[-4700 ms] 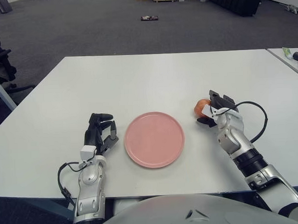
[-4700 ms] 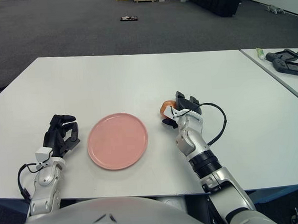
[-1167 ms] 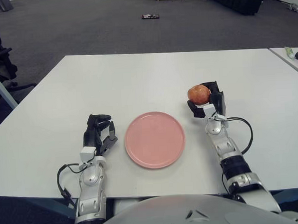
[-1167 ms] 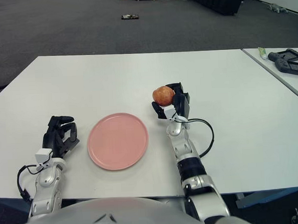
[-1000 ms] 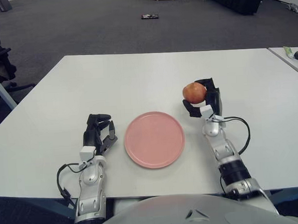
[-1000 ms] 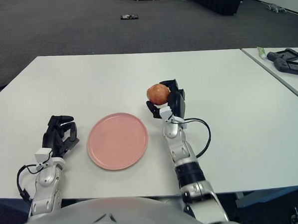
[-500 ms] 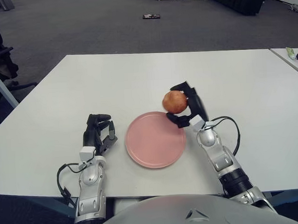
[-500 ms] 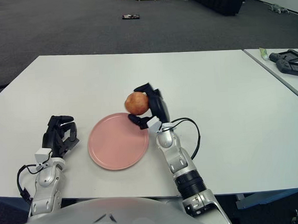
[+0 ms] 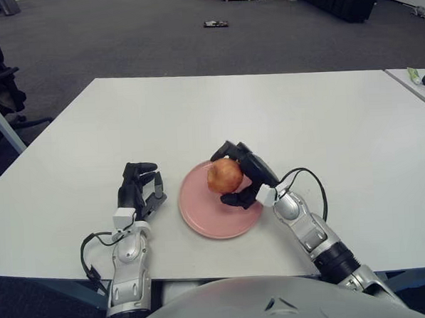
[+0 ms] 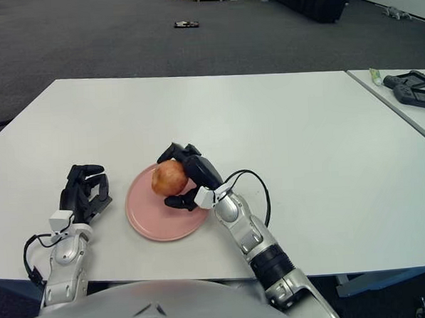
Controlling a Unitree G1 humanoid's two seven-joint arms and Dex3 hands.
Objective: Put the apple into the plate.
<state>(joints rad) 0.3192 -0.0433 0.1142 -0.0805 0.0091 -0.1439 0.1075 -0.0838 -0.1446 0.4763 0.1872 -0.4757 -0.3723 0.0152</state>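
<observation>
Starting from your left side, you see the left hand (image 9: 140, 193) on the white table (image 9: 196, 110), just beside the left edge of the plate (image 9: 201, 218) but not touching it. Its dark fingers are curled loosely and they hold nothing.

Next comes the pink plate, which lies flat near the front edge of the table, between the two arms.

Over the plate you find the apple (image 9: 224, 177). The right hand (image 9: 243, 179) grips it: fingers wrap over the top and the far side, and one dark finger closes under it on the near side. The apple shows over the middle to right part of the plate. It seems to be slightly above the plate, but from this angle you cannot tell for sure if it touches the surface.

The right forearm (image 9: 309, 232) goes from the hand down to the lower right, with a black cable (image 9: 310, 179) making a loop beside the wrist.
</observation>
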